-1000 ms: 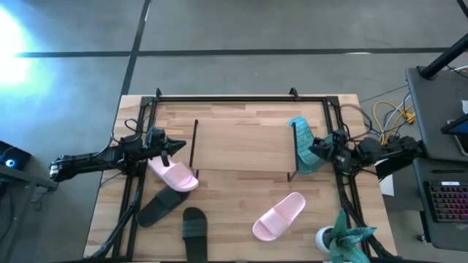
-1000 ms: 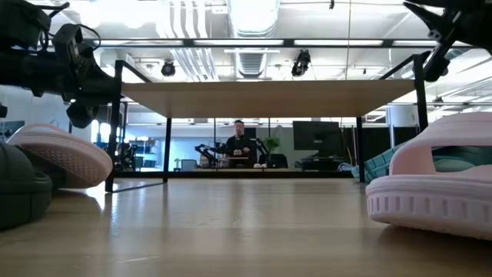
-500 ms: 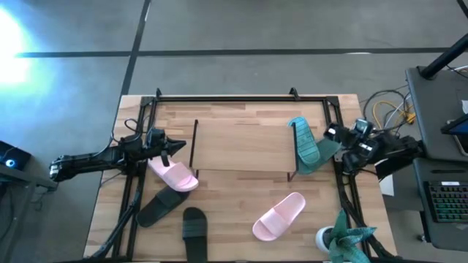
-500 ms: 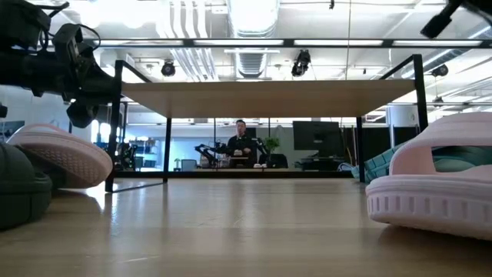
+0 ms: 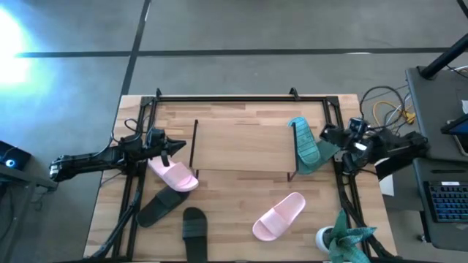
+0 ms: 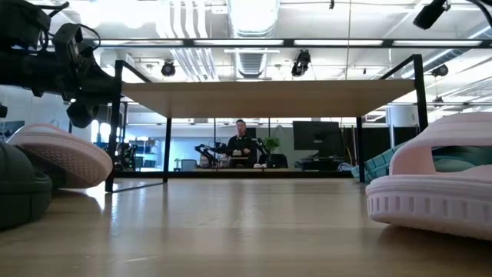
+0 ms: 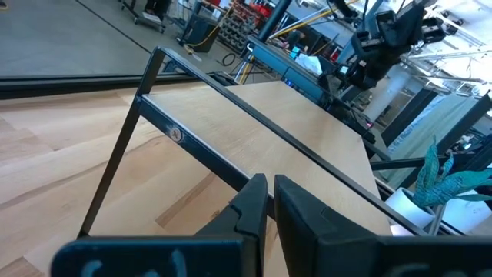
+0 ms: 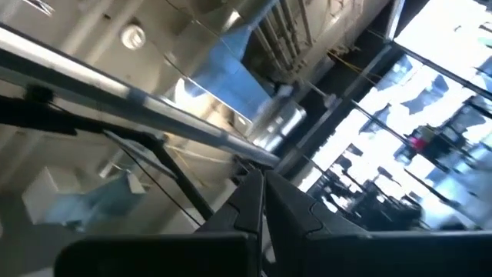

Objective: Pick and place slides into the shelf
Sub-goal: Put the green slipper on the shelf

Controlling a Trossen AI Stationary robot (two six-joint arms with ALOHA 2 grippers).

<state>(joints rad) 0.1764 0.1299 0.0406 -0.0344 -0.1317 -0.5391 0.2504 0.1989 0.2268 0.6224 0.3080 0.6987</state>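
Cut-off slides and a blurred wrist picture

The low view crops a pink slide [image 6: 434,181] at its right edge and a black slide [image 6: 19,188] at its left; the high view's bottom edge cuts another black slide [image 5: 194,228]. The right wrist view is blurred, so the ceiling fittings cannot be told apart.

Readable text: none in any view.
Shelf frame [image 7: 201,151]: a small round badge sits on the black bar ahead of the left arm's shut jaws; its marking cannot be read.
Slides: no brand or number legible.
Room behind: no sign can be read.
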